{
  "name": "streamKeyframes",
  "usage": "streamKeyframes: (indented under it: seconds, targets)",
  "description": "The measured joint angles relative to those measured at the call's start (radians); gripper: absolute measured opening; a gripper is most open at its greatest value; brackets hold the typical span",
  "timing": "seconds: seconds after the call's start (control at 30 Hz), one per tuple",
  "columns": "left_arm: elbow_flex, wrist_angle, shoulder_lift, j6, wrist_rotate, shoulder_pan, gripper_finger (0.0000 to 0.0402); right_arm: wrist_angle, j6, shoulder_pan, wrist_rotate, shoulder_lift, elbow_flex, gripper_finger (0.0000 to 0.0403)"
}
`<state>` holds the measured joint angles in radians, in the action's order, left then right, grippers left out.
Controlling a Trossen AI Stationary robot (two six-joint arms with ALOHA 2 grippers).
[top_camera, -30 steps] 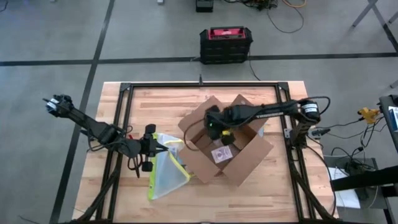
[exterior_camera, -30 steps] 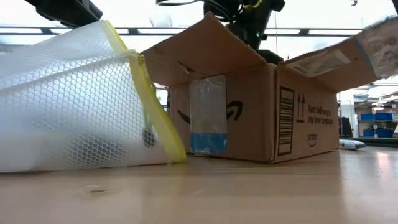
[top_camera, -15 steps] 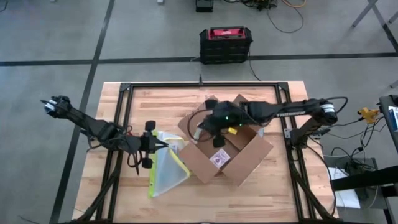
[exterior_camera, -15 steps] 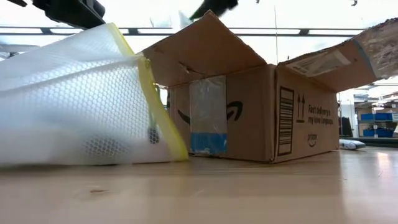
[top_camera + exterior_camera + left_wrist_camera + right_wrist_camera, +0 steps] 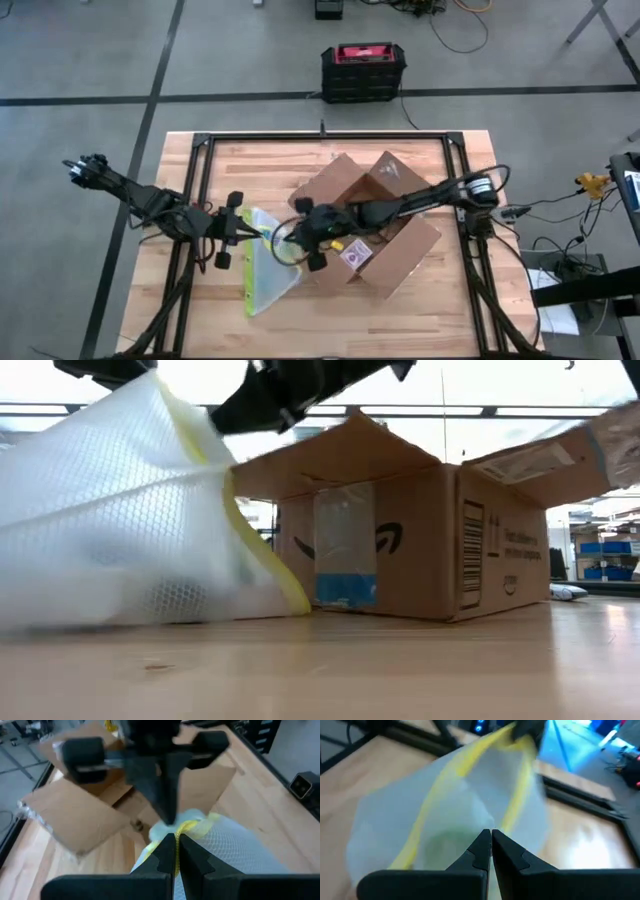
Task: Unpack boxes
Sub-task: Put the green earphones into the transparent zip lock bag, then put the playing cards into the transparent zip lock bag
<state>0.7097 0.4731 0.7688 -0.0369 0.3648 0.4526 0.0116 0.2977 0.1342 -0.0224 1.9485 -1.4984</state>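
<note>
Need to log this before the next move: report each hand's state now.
Left hand: closed on the yellow edge of the pouch.
Right hand: closed, at the pouch's open mouth beside the box; whether it holds anything cannot be told.

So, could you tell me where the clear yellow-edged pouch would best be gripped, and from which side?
Probably the yellow edge at the mouth of the pouch. It is a thin, firmer strip standing raised beside the cardboard box, while the mesh body looks soft and slack. The left gripper is shut on that edge already; a second gripper would do best coming from the box side.
</note>
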Motion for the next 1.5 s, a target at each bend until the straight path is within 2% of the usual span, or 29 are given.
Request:
streamKeyframes:
  seconds: [0.3,0.33,0.43,0.47,0.5,0.6,0.7,0.77,0.83,0.97,1.07,1.2,1.33,1.5]
  targets:
    - [-0.013,0.008,0.026,-0.006,-0.094,0.0,0.0,0.052,-0.055,-0.031,-0.01,0.153,-0.167,0.0]
    - [-0.013,0.01,0.029,-0.008,-0.095,0.0,0.0,0.071,-0.068,-0.036,0.018,0.158,-0.185,0.0]
    - [-0.013,0.035,0.03,-0.01,-0.095,0.0,0.0,0.097,-0.083,-0.035,0.218,0.161,-0.229,0.0]
    - [-0.013,0.043,0.029,-0.009,-0.095,0.0,0.0,0.094,-0.09,-0.026,0.254,0.161,-0.242,0.0]
    - [-0.013,0.047,0.027,-0.007,-0.095,0.0,0.0,0.095,-0.09,-0.016,0.255,0.161,-0.252,0.0]
    - [-0.013,0.043,0.021,0.012,-0.092,0.0,0.0,0.094,-0.066,-0.007,0.151,0.162,-0.263,0.0]
    - [-0.013,0.042,0.019,0.019,-0.069,-0.001,0.0,0.066,-0.054,-0.038,0.048,0.165,-0.262,0.0]
    - [-0.013,0.042,0.017,0.022,-0.039,-0.001,0.0,0.057,-0.077,-0.063,0.021,0.165,-0.262,0.0]
    - [-0.013,0.041,0.017,0.028,-0.033,-0.001,0.0,0.063,-0.109,-0.082,0.035,0.165,-0.262,0.0]
    - [-0.013,0.025,0.015,0.05,0.005,-0.001,0.0,0.066,-0.148,-0.098,0.153,0.165,-0.262,0.0]
    - [-0.013,0.002,0.015,0.075,0.02,-0.002,0.0,0.05,-0.124,-0.088,0.155,0.175,-0.262,0.001]
    - [-0.013,-0.035,0.022,0.106,0.019,-0.002,0.0,0.068,-0.12,-0.082,0.121,0.197,-0.278,0.0047]
    - [-0.018,-0.026,0.025,0.077,0.022,-0.003,0.0,0.214,-0.103,-0.099,0.023,0.179,-0.321,0.0094]
    - [-0.038,0.0,0.029,0.013,0.018,-0.001,0.0,0.608,-0.047,-0.079,0.015,0.092,-0.407,0.0116]
